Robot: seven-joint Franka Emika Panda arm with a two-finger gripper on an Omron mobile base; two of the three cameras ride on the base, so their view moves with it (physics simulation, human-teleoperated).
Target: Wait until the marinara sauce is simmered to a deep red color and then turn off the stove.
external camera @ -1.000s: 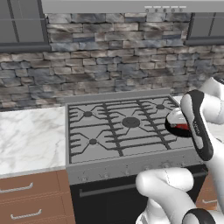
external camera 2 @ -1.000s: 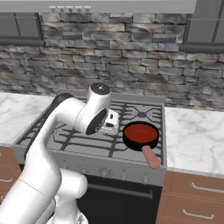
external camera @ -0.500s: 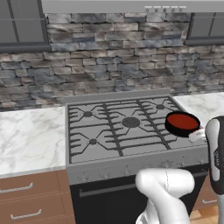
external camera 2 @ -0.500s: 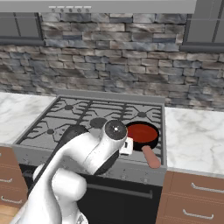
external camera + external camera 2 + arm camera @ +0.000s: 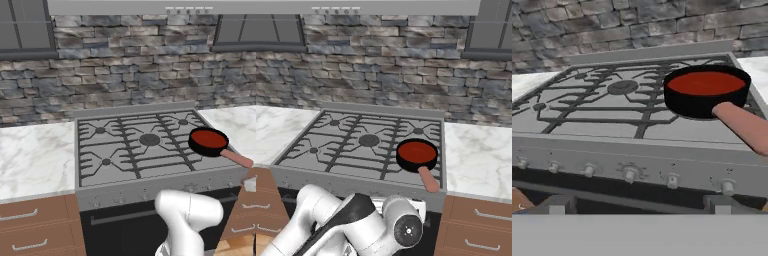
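From the left base view, the wide grey gas stove carries a small black skillet of smooth red marinara sauce on its front right burner, pinkish handle pointing off the front corner.

The right base view shows the white arm folded low before the oven.

In the hand view, the gripper faces the row of small grey knobs, fingertips spread apart, holding nothing.
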